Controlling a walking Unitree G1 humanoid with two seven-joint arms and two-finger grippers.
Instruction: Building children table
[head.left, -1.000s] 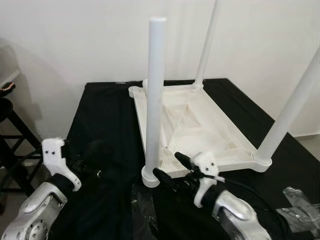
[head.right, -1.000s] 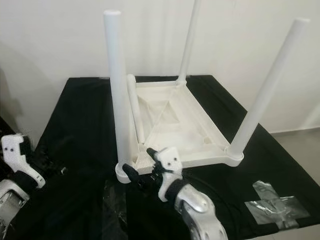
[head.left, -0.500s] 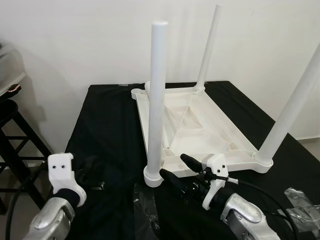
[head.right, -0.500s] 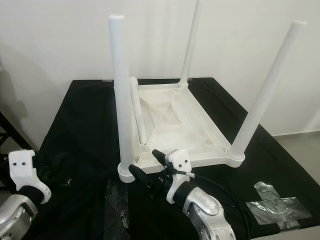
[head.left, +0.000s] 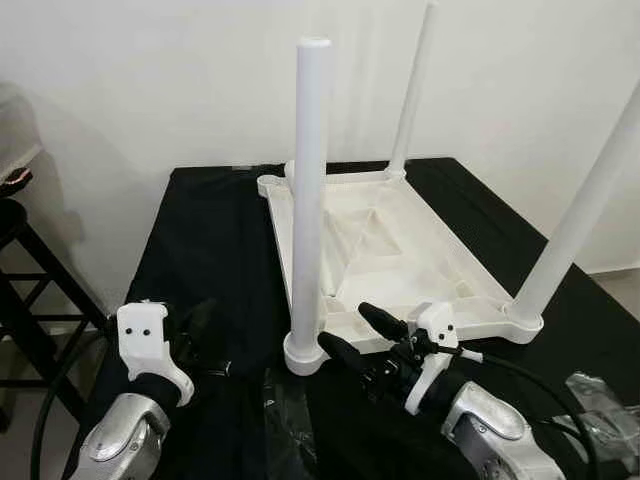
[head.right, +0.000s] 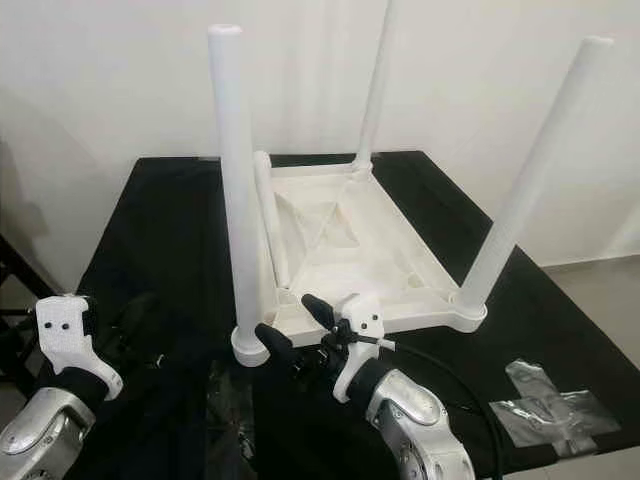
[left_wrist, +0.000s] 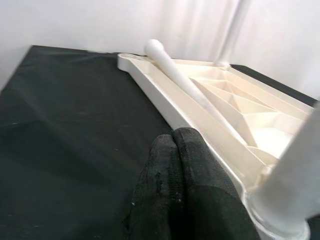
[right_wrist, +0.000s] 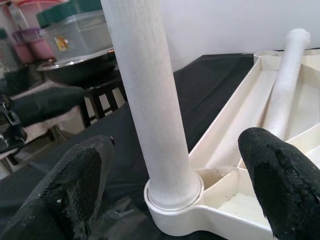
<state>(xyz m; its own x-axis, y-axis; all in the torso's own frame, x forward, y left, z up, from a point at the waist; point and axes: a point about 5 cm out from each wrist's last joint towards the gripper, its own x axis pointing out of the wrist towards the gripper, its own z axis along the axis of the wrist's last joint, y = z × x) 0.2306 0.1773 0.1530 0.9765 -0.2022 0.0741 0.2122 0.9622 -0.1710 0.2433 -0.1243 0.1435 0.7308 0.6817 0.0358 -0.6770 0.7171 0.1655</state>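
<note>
The white children's table top (head.left: 400, 250) lies upside down on a black-covered table (head.left: 210, 240). Three white legs stand in its corners: the near left leg (head.left: 308, 200), the far leg (head.left: 415, 90) and the near right leg (head.left: 585, 210). A loose leg (head.right: 268, 215) lies inside the top along its left edge. My right gripper (head.left: 347, 328) is open at the near left leg's base; in the right wrist view the leg (right_wrist: 145, 100) stands between the two fingers (right_wrist: 70, 185), untouched. My left gripper (left_wrist: 173, 137) is shut and empty, raised over the cloth left of the table top.
Crumpled clear wrap (head.left: 285, 420) lies on the cloth at the front, and grey tape patches (head.right: 545, 405) at the front right. A dark stool (head.left: 20, 280) stands off the table's left side. A white wall rises close behind. A pan and tubs (right_wrist: 80, 55) sit further left.
The camera has shifted slightly. My left arm has come inward toward the table top. The right gripper stays open by the near left leg's base.
</note>
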